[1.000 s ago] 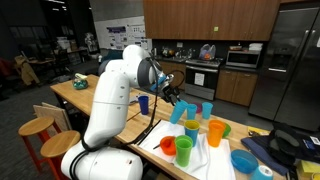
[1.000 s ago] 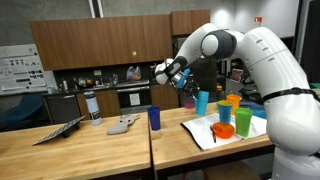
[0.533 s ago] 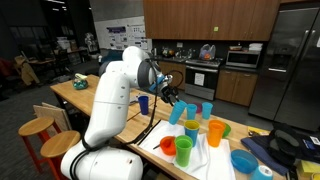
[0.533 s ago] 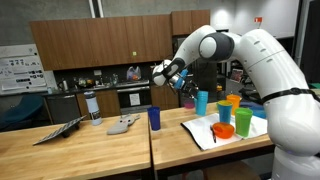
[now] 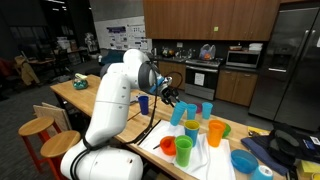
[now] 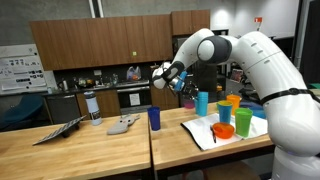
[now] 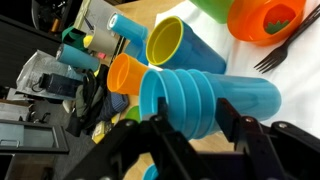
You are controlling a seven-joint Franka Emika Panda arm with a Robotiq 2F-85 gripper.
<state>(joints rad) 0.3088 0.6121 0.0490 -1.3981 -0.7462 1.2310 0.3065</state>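
Blue cups held aloft, arm barely moved.
The jaws clamp the stacked blue cups [image 7: 205, 100] sideways, lower middle of the wrist view; in an exterior view they have barely moved above the surface [image 6: 100, 150].

No writing can be read anywhere. The wall poster [image 6: 17, 72], far to the side of the gripper [image 6: 182, 84], carries print and diagrams too small to make out, as do the sheets [image 5: 115, 36] well behind it. The blue cups [image 7: 215, 100] in its grip show stacked rims.
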